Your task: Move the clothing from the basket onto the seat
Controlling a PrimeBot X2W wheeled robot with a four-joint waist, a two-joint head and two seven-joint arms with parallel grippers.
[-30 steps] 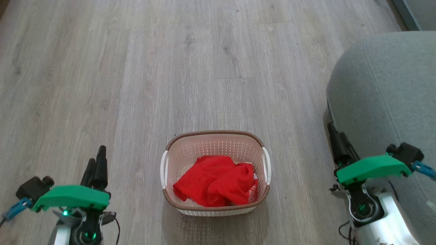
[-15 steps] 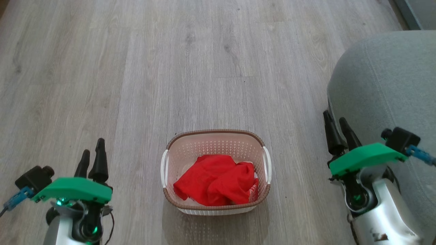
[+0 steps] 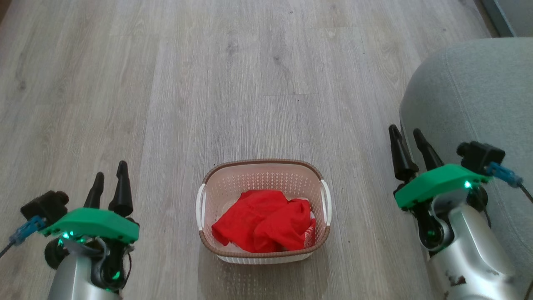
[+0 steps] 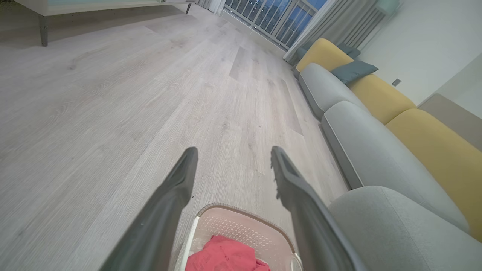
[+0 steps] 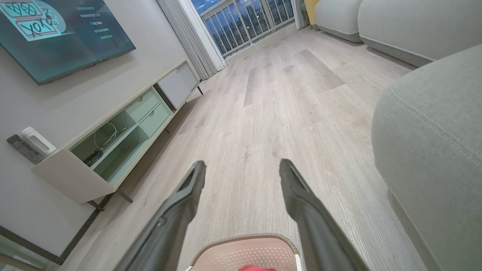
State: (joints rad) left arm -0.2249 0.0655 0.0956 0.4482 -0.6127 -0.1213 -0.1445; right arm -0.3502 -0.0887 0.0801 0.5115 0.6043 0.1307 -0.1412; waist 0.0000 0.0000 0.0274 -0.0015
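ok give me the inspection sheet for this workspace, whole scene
surface: pale wood-plank floor, with the basket standing on it
job's things: red clothing bunched inside the cream basket; grey-green seat on the robot's right, no clothing on the part in view
clutter: nothing seen
grippers: left gripper and right gripper both open, holding nothing, either side of the basket and apart from it
cables: left wrist lead and right wrist lead, both blue-plugged; wires on a TV cabinet shelf
surroundings: sofa with yellow backrests, teal cushion, wall TV, balcony railing
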